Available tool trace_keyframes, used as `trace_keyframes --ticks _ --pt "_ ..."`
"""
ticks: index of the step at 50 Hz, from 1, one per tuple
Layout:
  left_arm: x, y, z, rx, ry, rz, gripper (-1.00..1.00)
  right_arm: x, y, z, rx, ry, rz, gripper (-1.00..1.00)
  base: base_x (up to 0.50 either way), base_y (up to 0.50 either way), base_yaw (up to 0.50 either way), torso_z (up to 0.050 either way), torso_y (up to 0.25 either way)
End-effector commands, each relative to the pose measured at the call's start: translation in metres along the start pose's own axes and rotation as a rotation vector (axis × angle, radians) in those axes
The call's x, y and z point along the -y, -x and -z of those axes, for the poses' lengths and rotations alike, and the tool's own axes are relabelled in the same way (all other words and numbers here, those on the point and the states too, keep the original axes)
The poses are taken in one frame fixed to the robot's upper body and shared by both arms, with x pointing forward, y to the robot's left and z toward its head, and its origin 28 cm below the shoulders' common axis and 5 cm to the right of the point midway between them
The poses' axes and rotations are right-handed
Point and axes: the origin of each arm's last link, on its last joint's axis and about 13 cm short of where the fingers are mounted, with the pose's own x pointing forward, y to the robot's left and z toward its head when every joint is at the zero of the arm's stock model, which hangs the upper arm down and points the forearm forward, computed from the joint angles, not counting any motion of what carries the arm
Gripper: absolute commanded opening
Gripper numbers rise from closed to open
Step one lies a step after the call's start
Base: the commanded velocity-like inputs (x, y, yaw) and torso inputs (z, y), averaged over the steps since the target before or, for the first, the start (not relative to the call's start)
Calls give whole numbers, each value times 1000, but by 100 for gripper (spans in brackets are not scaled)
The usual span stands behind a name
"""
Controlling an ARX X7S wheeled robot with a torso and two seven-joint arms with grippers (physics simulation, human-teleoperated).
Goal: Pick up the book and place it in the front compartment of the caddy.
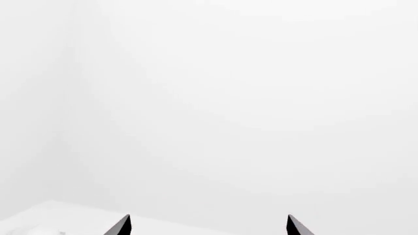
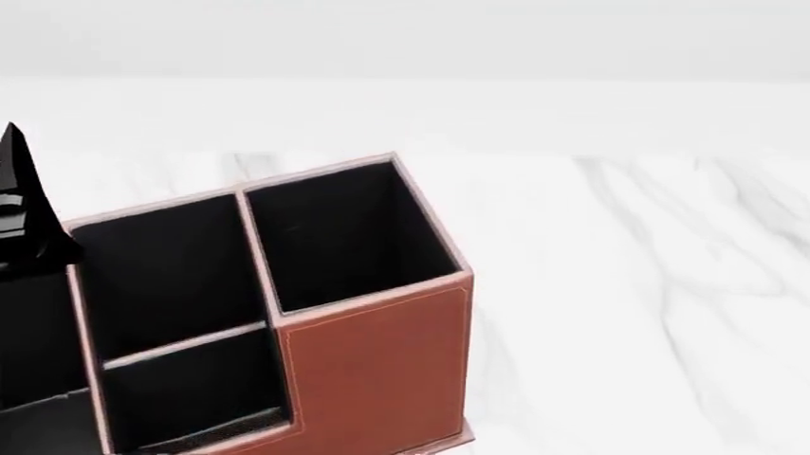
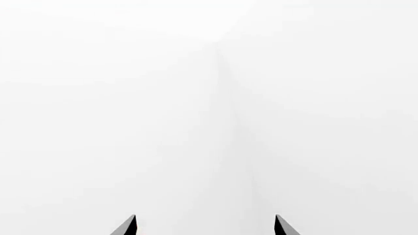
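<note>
The caddy [image 2: 374, 365] is reddish-brown with pale stitched rims and black lining, and it stands at the lower left of the head view on the white marble table [image 2: 608, 284]. Its front compartment [image 2: 171, 275] is the smaller middle section in front of a low cross divider, and nothing shows inside it. The book is out of view. My left gripper [image 1: 209, 224] is open, facing a white wall with nothing between its tips. One black pointed fingertip [image 2: 18, 180] shows at the head view's left edge, above the caddy's left end. My right gripper [image 3: 205, 224] is open too, facing bare white walls.
A tall end section [image 2: 348, 232] forms the caddy's right side, and a smaller low-walled section [image 2: 190, 398] lies nearest me. The marble tabletop stretches to the right of and behind the caddy. A corner of the table [image 1: 58, 220] shows in the left wrist view.
</note>
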Motion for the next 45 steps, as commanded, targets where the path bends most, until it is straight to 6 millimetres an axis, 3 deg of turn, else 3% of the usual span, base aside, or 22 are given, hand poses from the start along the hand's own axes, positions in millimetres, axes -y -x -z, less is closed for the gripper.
trace_keyframes --ticks 1,5,21,30,36,41,45 --pt "0 0 -1 3 0 0 100 1 2 -3 42 41 19 100 0 0 0 0 12" --pt "0 0 -1 5 -1 0 100 2 2 -4 57 51 15 100 0 61 0 0 0" --pt "-1 -1 -1 7 -2 -5 100 1 1 -3 39 69 15 100 0 500 0 0 0" --pt "1 1 0 49 -13 22 100 1 1 -2 31 64 12 100 0 0 0 0 0" --pt "3 0 -4 123 75 129 100 2 4 -3 20 72 6 100 0 0 0 0 0" --pt "7 -8 -8 114 -96 291 100 4 6 -4 19 76 8 100 0 0 0 0 0" --pt "8 -10 -17 61 -104 441 100 4 8 -5 19 77 5 100 0 0 0 0 0"
